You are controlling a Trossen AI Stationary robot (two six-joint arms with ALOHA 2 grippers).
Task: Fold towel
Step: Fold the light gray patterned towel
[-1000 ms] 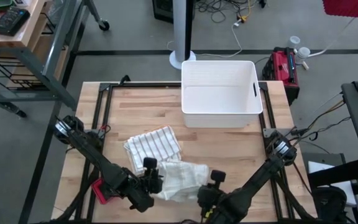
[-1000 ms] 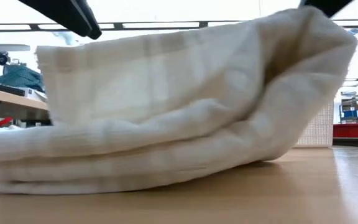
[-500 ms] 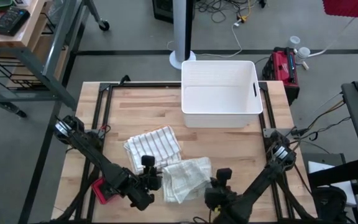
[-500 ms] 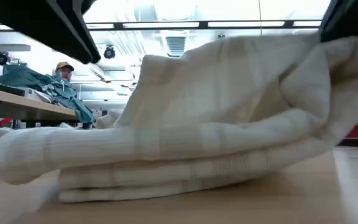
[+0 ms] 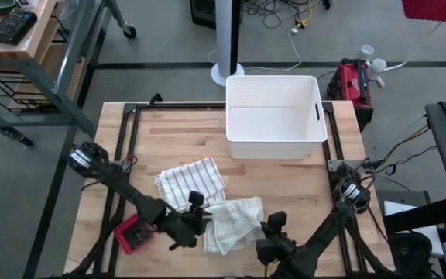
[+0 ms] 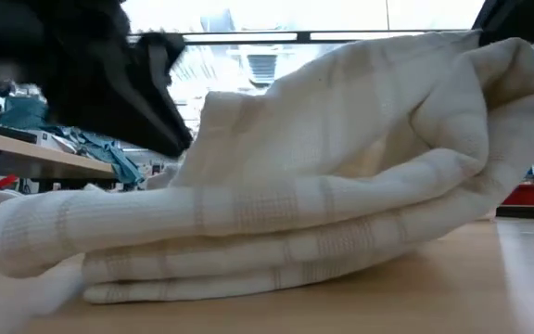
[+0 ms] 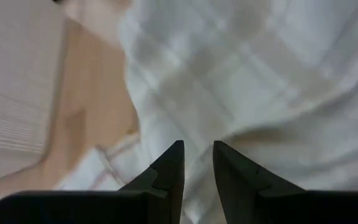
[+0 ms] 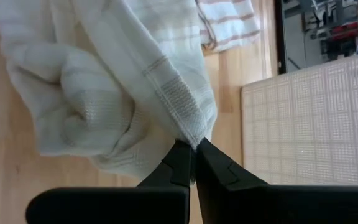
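Here the cream towel (image 5: 232,222) lies half-folded at the near middle of the table (image 5: 285,182), just beside a striped towel (image 5: 191,180). The right pincer (image 8: 193,163) is pressed together, pinching a hemmed corner of the cream towel. The left pincer (image 7: 197,163) hovers over the cloth, slightly spread, holding nothing. Good practice: carry the pinched corner across level, align edges, then release.

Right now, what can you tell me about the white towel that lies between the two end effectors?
The white towel is soft woven cloth with faint checked bands. It lies loosely folded in several layers near the front of the wooden table, beside a striped towel. The right end effector is shut on one hemmed corner. The left end effector hovers over it, slightly open, gripping nothing.
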